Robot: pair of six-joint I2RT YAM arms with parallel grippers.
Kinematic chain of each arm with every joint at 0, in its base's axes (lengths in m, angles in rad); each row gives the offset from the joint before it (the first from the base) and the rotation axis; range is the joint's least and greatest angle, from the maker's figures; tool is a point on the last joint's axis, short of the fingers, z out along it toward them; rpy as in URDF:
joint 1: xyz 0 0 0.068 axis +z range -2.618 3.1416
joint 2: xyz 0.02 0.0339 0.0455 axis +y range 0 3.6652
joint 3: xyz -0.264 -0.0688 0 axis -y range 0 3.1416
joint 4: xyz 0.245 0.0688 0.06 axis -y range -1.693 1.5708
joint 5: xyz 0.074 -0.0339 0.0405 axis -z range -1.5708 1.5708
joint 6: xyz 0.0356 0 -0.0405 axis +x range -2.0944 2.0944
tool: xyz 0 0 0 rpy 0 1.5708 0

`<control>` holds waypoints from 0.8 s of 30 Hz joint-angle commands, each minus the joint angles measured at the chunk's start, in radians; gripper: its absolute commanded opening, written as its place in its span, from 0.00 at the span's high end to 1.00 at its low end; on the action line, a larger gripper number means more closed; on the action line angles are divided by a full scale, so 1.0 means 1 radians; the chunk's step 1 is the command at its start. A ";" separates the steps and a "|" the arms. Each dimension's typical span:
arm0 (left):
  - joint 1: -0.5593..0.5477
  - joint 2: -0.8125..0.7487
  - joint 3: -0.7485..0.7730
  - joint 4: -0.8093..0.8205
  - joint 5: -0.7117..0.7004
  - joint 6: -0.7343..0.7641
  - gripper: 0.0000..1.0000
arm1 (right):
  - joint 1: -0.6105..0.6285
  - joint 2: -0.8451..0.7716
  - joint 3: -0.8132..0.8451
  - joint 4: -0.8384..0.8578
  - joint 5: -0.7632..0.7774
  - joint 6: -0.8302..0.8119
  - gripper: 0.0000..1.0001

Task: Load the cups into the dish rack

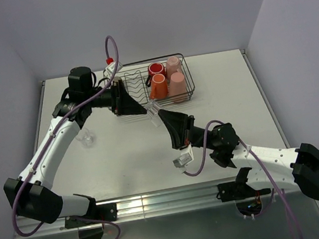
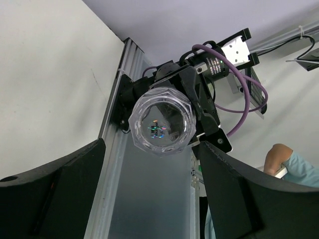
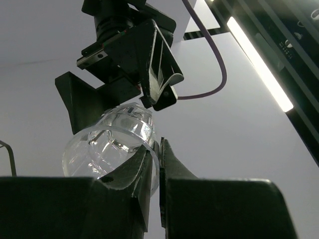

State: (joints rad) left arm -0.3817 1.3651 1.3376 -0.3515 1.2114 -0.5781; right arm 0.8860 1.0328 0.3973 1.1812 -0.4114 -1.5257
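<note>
My right gripper (image 1: 163, 116) is shut on the rim of a clear glass (image 1: 154, 110) and holds it in the air, tilted, just in front of the black wire dish rack (image 1: 133, 78). In the right wrist view the fingers (image 3: 144, 169) pinch the glass wall (image 3: 107, 144). My left gripper (image 1: 144, 110) is open and faces the glass base (image 2: 162, 122), with its jaws on either side and not touching. The rack holds a red mug (image 1: 156, 69), an orange mug (image 1: 158, 86), a pale pink mug (image 1: 173, 64) and a salmon tumbler (image 1: 177, 83). A second clear glass (image 1: 85, 139) stands on the table. The grey-olive mug is out of view.
The white table (image 1: 129, 159) has grey walls on the left, back and right. An aluminium rail (image 1: 159, 201) runs along the near edge between the arm bases. The left arm (image 1: 60, 133) passes over the second glass.
</note>
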 commanded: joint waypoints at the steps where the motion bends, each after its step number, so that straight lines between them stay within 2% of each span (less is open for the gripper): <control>1: -0.008 -0.003 0.034 0.018 0.037 -0.031 0.17 | 0.008 -0.002 0.005 0.011 0.002 -0.043 1.00; 12: -0.048 0.019 0.037 0.029 0.037 -0.085 0.31 | 0.011 0.013 -0.012 -0.018 -0.017 -0.125 1.00; 24: -0.056 0.029 0.018 0.068 0.025 -0.130 0.41 | 0.014 0.015 -0.038 -0.031 -0.023 -0.191 1.00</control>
State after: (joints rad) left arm -0.4236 1.3964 1.3376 -0.3477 1.2037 -0.6670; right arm 0.8925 1.0431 0.3725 1.1477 -0.4206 -1.6932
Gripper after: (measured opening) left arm 0.601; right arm 0.111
